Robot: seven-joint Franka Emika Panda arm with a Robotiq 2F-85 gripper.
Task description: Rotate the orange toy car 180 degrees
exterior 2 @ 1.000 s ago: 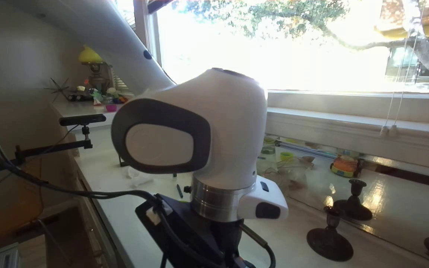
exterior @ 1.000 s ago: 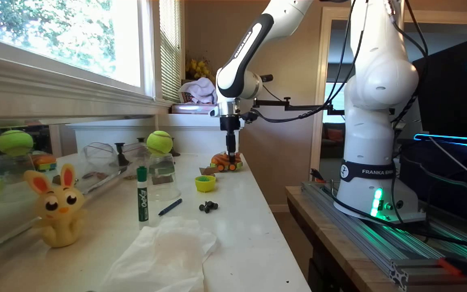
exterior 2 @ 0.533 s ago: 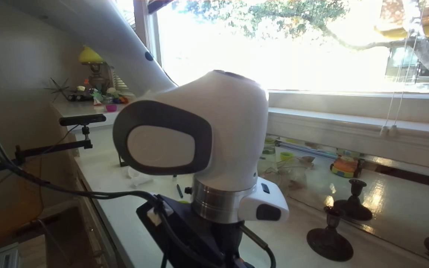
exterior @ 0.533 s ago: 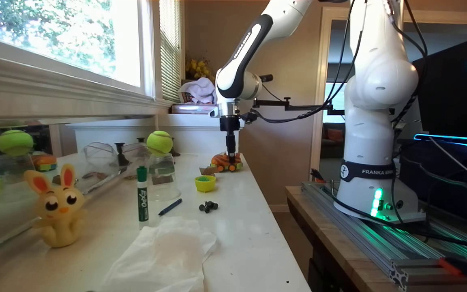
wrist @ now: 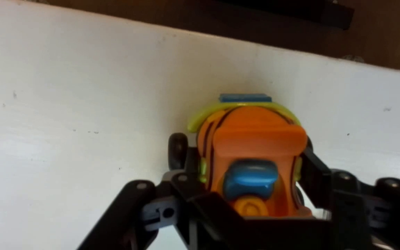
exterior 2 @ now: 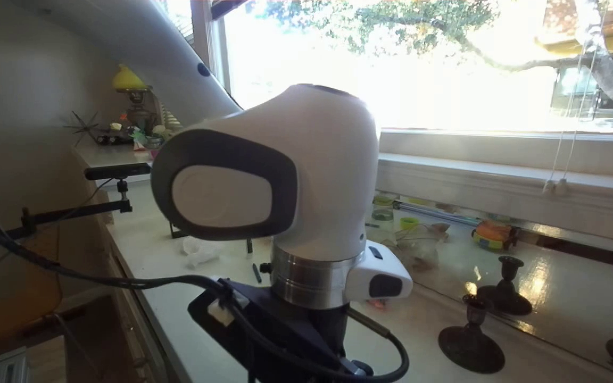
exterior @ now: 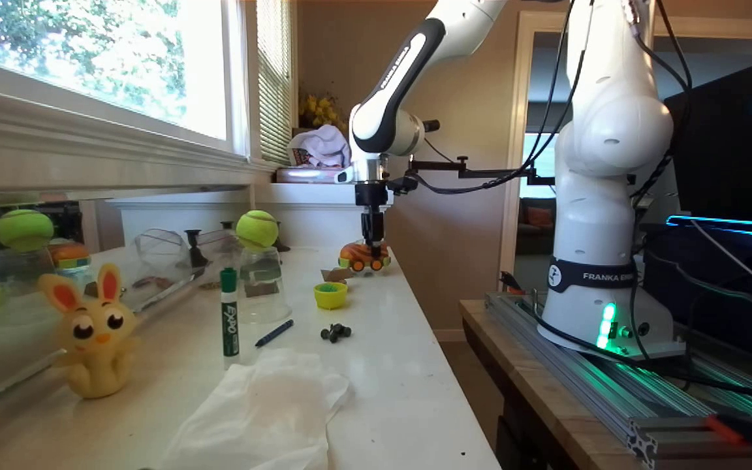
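Because the orange toy car [exterior: 354, 252] looks like hard moulded plastic, I'd expect it to be light, stiff and not easily broken, with smooth sides that could slide under a slack grip. It is at the far end of the white counter [exterior: 408, 391], close to the right edge, with the yellow cup [exterior: 330, 299] nearer and a little to the left. The gripper [wrist: 250, 158] is closed on the car: seen from the wrist, its black fingers [wrist: 316, 175] lie against both sides of the body, and one dark wheel [wrist: 177, 151] stands just beside a fingertip. The wheels look barely clear of the counter, though from here I can't be certain. The hold falls right of the middle, so I suspect the left end may dip when the car is turned. For the half turn, I think the best place is square across the body, midway along; the wheels probably spin, and the blue part [wrist: 251, 178] and yellow ring [wrist: 251, 207] on top seem poor spots for a firm pinch. With the right edge so close, a slip could send the car rolling off, so low and slow looks wise.
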